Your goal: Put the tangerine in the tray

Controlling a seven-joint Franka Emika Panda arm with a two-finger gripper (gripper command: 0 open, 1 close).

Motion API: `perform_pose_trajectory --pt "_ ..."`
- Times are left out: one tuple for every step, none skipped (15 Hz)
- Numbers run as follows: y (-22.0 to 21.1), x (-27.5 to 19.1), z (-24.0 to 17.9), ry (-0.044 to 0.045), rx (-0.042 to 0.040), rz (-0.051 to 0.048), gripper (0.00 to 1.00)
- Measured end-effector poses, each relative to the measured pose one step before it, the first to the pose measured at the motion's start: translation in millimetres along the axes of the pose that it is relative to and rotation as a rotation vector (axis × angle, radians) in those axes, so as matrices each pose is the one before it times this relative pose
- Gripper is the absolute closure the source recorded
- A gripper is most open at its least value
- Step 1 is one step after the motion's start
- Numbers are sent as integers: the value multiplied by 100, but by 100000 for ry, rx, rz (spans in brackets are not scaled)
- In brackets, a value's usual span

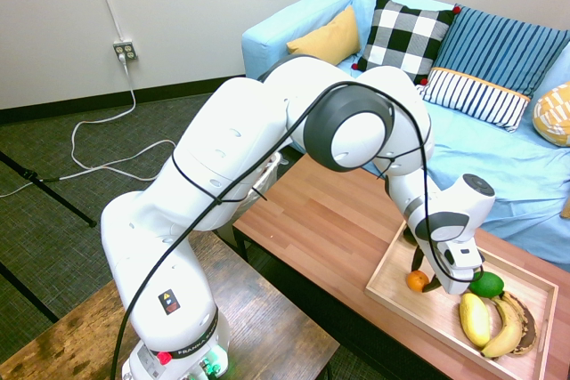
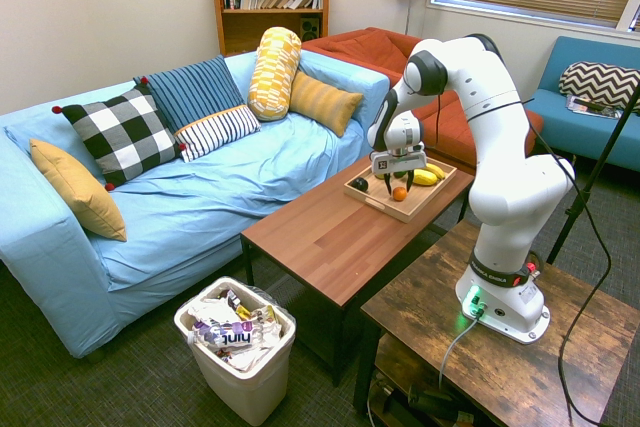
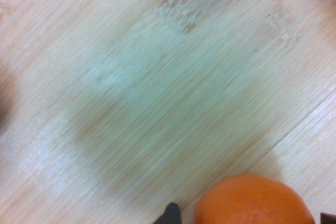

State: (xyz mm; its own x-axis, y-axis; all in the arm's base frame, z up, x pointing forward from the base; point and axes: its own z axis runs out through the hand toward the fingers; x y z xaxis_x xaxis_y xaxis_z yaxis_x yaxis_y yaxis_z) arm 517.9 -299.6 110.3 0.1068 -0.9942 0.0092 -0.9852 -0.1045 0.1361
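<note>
One tangerine [image 1: 417, 281] sat on the floor of the tray [image 1: 392, 284], near the corner closest to the arm, with the gripper [image 1: 426, 280] right over it and pointing straight down. The jaws stood a little over half open; dark fingers flanked the fruit in both exterior views, and they merely stood beside it, not pressing it. In the wrist view the tangerine rose from the bottom edge against pale wood grain. Judging by its look, it would be light, firm under a thin soft skin, round enough to roll once let go, and a bit slick; the best hold would be across its widest middle, with gentle pressure so the peel did not bruise. Since it appeared to rest inside the rim, the task seemed nearly finished, pending a clean release. Also in the tray there were one lime [image 1: 486, 285], just beside the gripper on the side away from the tangerine, and what looked like a mango and two bananas [image 1: 499, 319], one yellow and one heavily browned, lying together nearer the far corner. The second exterior view showed a small dark thing [image 2: 359, 184] in the tray as well, too small to name. One tray stood on one table [image 1: 313, 217], in front of one blue sofa [image 1: 499, 144].
</note>
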Motion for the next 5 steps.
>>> perform_pose_trajectory --pt "-161 126 -609 545 1071 214 0" --pt "-154 246 -1056 738 1581 295 0" --pt "-157 309 -1490 1108 2029 326 0" --pt "-132 315 -1910 1478 2251 205 0" --pt "-56 159 -1995 1268 1526 -194 0"
